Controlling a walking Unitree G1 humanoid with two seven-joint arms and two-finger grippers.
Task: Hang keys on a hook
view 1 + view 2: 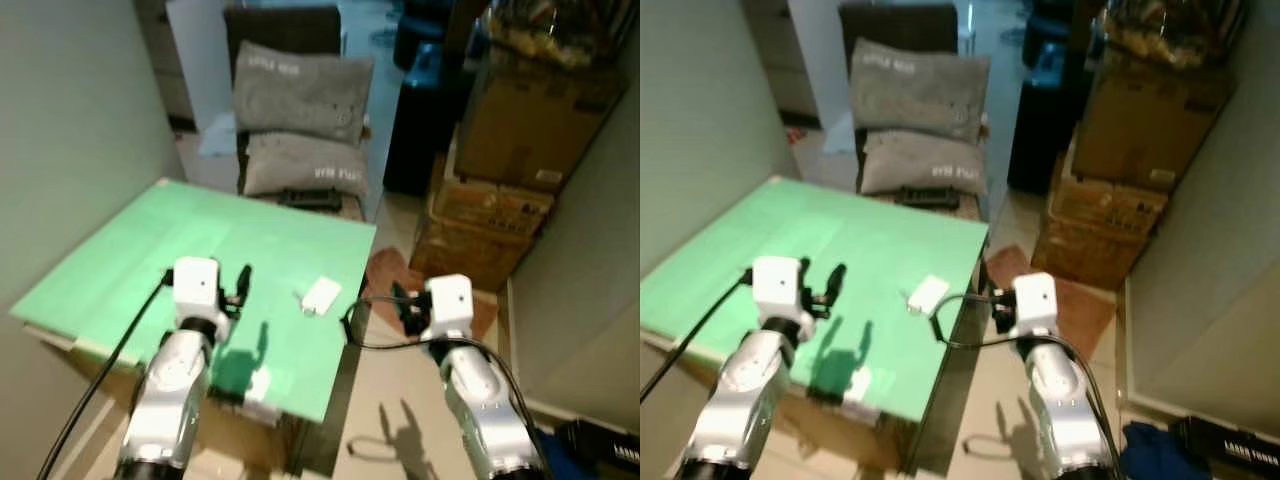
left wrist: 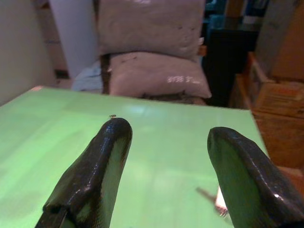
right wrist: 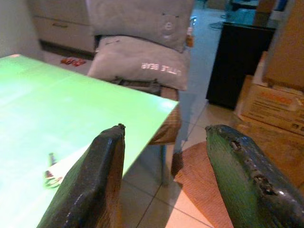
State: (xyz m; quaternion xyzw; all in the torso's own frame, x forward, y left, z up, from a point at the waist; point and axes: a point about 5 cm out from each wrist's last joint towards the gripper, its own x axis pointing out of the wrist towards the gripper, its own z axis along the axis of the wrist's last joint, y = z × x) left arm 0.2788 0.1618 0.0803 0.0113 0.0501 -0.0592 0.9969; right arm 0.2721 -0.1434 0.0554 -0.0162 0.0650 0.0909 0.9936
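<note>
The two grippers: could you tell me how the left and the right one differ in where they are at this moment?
The left gripper hovers above the green table, while the right gripper is off the table's edge, above the tiled floor. The white key tag lies on the table between them, near the table's right edge. Both are open and hold nothing.

Two grey pillows [image 1: 300,110] on chair; cardboard boxes [image 1: 500,170] stacked beside
</note>
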